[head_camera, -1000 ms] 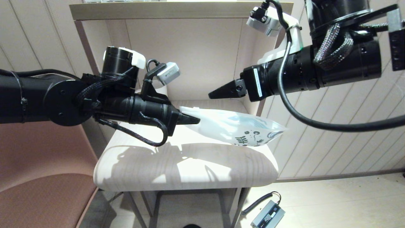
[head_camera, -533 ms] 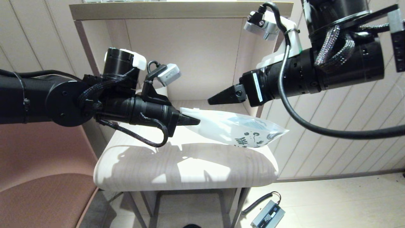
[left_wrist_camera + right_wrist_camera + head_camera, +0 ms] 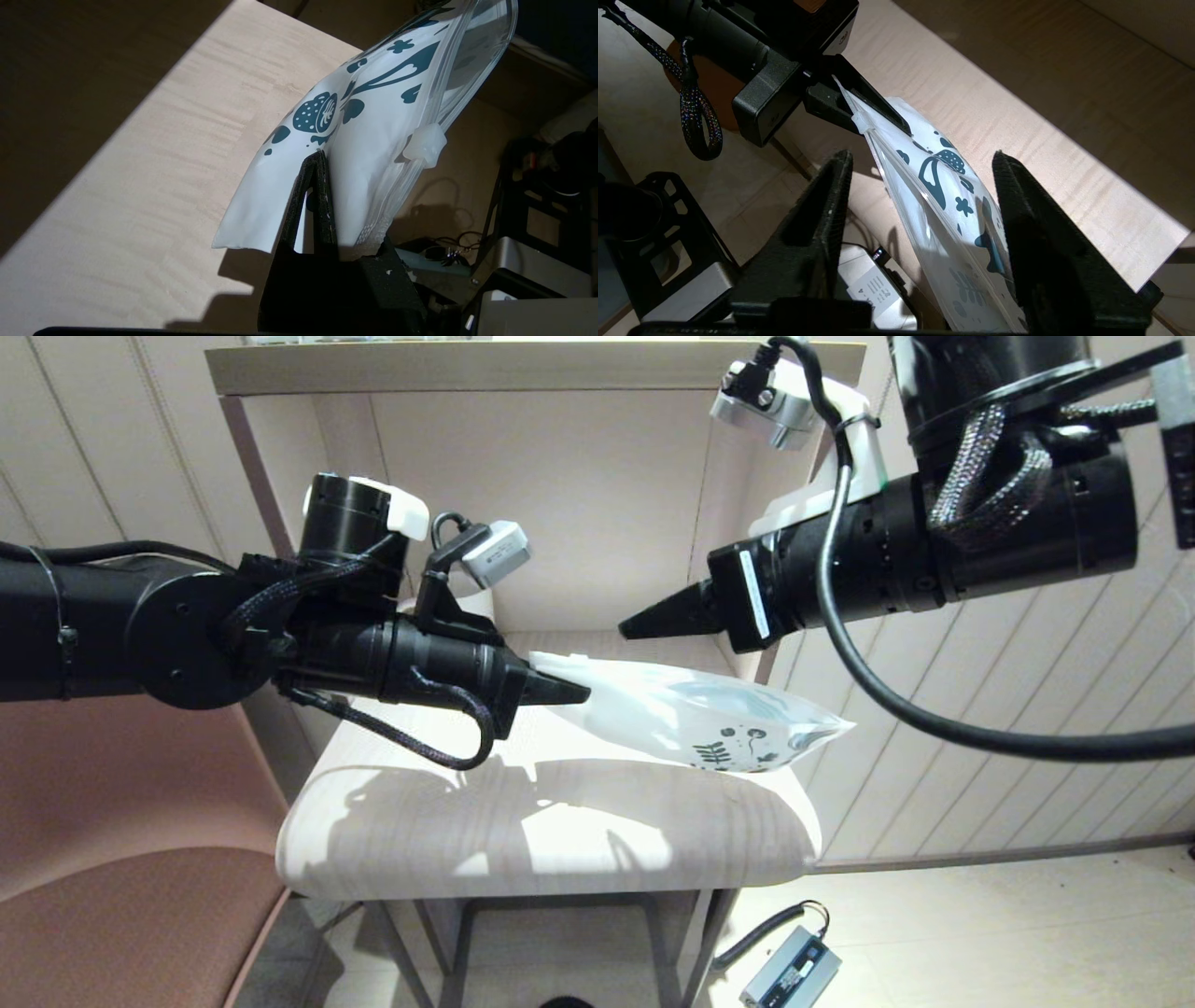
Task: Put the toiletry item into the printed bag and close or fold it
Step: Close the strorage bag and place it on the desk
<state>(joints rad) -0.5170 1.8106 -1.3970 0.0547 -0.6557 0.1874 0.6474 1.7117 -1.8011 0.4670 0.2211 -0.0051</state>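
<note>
Left gripper clamped on plain end of printed bag, holding it level above pale wooden seat. Bag white, blue-grey leaf-flower print at far end, zip strip with slider. Right gripper above bag, jaws spread wide.

Hard overhead light, sharp shadows

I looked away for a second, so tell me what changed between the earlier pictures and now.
Very little. The right gripper, open above the printed bag, tilted slightly as its wrist rose; its tip barely shifted. The bag's free printed end sagged slightly. The left gripper stays shut on the bag's other end, holding it above the table.
</note>
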